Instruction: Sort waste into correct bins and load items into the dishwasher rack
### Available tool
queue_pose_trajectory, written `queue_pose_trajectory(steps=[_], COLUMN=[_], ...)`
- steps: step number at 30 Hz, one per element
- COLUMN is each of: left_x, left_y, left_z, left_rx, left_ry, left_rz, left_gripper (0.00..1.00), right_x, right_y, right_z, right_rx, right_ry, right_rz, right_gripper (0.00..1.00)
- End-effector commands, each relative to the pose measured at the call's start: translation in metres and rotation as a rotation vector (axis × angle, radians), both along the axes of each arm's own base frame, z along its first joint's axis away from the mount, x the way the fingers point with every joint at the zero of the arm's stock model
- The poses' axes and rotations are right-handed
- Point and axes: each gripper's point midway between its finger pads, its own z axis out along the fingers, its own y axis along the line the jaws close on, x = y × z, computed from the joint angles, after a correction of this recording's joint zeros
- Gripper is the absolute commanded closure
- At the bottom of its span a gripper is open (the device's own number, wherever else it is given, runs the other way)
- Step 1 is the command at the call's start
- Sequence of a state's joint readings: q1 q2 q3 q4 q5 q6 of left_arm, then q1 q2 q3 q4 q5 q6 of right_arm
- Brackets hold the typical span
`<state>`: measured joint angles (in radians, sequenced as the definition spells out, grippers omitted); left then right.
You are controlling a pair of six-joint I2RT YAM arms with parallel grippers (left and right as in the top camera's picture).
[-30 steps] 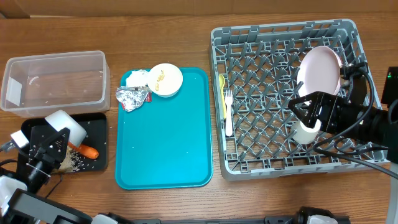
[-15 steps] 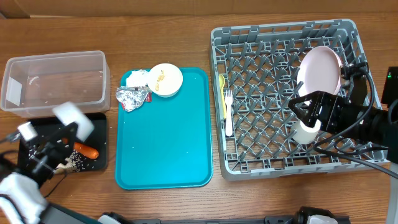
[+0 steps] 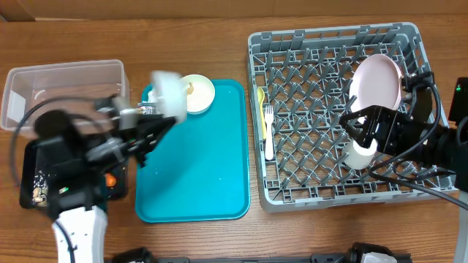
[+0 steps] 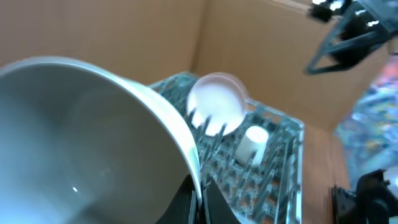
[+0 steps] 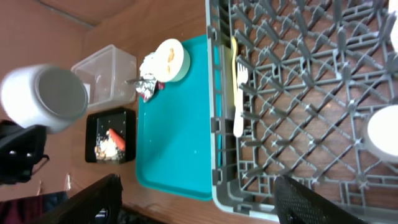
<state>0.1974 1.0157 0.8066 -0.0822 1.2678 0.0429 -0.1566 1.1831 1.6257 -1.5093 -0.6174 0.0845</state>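
Pinching smooth round bowl [image 4: 81,137] rim: L gripper [image 4: 196,190] | R gripper [image 3: 356,131] spread over grey lattice rack [image 3: 307,80]

Bright, even light from above, faint soft shadows around the tray [image 3: 194,161], rack [image 3: 314,88] right of the tray crisp, arm [image 3: 73,164] and white bowl [image 3: 167,92] over the tray's left edge smeared with blur, left wrist view soft throughout, right wrist view bowed at the edges.

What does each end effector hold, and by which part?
Left end effector grips a cream-white bowl by its rim; the right end effector holds nothing.
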Motion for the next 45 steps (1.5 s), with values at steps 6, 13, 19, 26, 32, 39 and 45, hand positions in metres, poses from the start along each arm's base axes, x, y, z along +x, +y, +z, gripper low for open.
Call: queue_pose_trajectory(steps=[6,13,19,26,32,39,45], left_x=[0.068,0.106,0.117,0.124,0.126,0.127,0.124], left_y=[-0.085,-0.144,-0.172,-0.203,-0.228,-0.240,-0.240], left_z=[-0.001,-0.028,-0.073,-0.099,-0.105,-0.130,-0.132], left_rx=[-0.241,-0.500,-0.586,-0.547,-0.519,-0.503,-0.491], left_ry=[0.261,0.365,0.465,0.502,0.491,0.542,0.551], left_rz=[0.065,-0.028,-0.070,-0.127,-0.168,-0.150,-0.165], left_gripper=[0.96,0.96,0.96,0.96,0.96,0.96,0.94], right_x=[0.012,0.016,0.016,0.016,0.014,0.011,0.010], right_y=[-0.019,-0.024,-0.024,-0.025,-0.024,-0.024,-0.024], right_z=[-0.001,-0.001,-0.001,-0.001,-0.003,-0.005,-0.005], right_rx=[-0.064,-0.092,-0.093,-0.093,-0.092,-0.091,-0.091], right_ry=[-0.009,-0.022,-0.022,-0.021,-0.012,0.005,0.007], right_rz=[-0.113,-0.133,-0.133,-0.133,-0.132,-0.131,-0.132], right_gripper=[0.18,0.18,0.18,0.18,0.18,0.18,0.18])
